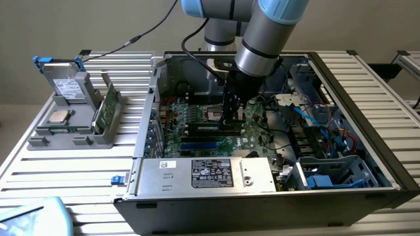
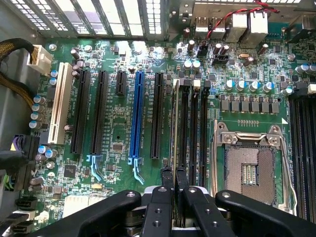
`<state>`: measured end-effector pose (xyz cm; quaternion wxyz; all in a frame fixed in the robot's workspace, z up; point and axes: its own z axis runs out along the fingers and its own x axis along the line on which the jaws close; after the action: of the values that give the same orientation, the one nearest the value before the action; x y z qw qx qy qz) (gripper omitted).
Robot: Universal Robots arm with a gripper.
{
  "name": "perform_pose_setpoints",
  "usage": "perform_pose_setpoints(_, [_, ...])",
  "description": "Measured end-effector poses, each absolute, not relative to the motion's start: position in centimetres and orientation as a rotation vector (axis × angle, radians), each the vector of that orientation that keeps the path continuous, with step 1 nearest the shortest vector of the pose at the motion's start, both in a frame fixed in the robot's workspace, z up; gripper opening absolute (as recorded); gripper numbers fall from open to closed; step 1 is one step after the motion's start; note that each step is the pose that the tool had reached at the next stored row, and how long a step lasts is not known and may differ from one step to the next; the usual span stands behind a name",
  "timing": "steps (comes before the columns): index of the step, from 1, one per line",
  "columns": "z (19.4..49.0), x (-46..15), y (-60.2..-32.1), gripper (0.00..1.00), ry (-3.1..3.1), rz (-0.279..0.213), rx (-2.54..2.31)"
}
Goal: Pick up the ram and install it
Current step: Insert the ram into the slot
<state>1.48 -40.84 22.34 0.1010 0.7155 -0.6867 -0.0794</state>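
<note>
My gripper (image 1: 229, 120) reaches down inside the open computer case (image 1: 367, 98), just above the motherboard's (image 1: 196, 142) memory slots. In the wrist view its two black fingers (image 2: 167, 174) stand close together at the gripper (image 2: 174, 173). They are shut on the ram (image 2: 176, 123), seen edge-on as a thin pale-green strip. The ram runs straight along the first black memory slot (image 2: 184, 123), beside the empty processor socket (image 2: 249, 168). Whether it sits fully down in the slot I cannot tell.
A grey holder (image 1: 66, 132) on the exterior view's left carries a silver processor chip (image 1: 59, 116), an upright green card (image 1: 105, 108) and a drive (image 1: 69, 86). The power supply (image 1: 203, 174) lies in front. Cables (image 1: 315, 123) crowd the case's right. Expansion slots, one blue (image 2: 137, 118), flank the memory slots.
</note>
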Motion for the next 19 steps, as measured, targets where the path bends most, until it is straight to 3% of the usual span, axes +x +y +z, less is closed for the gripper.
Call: perform_pose_setpoints(19, [22.1, 1.55, -40.75, 0.14, -2.027, -0.241, 2.108])
